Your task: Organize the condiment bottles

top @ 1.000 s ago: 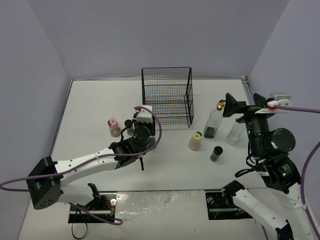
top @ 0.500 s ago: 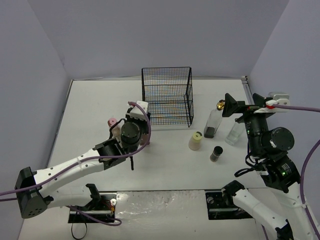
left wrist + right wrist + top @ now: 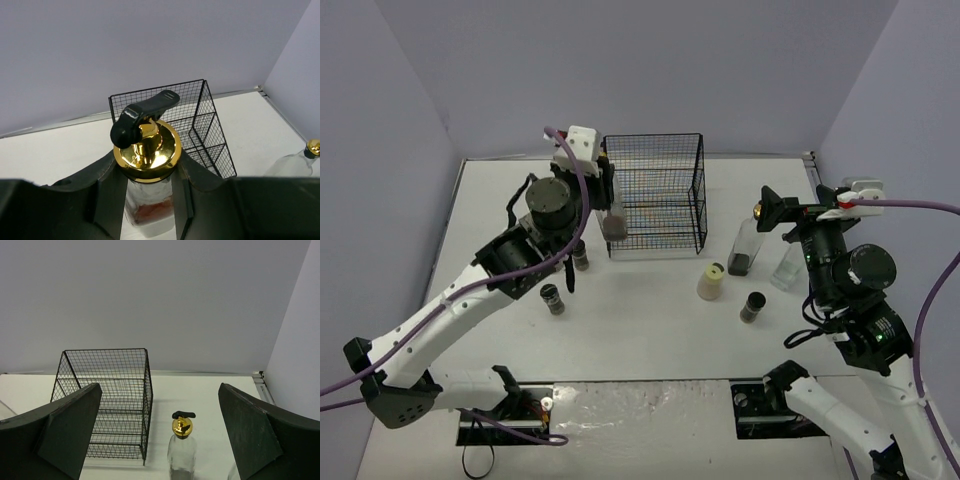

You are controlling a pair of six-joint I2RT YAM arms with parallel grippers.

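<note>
The rack [image 3: 655, 190] stands at the far middle of the surface. Your left arm has risen from low among the jars, almost straight up, so the left gripper [image 3: 608, 203] now hangs at the rack's near left corner. Its jaws pinch a gold-spouted bottle [image 3: 147, 150], apparently lifted off the surface and about ready to go in. The right gripper [image 3: 159, 390] waits, jaws spread, near a second bottle [image 3: 747, 245]. The cream jar [image 3: 710, 282] and dark jar [image 3: 753, 306] are yours next.
</note>
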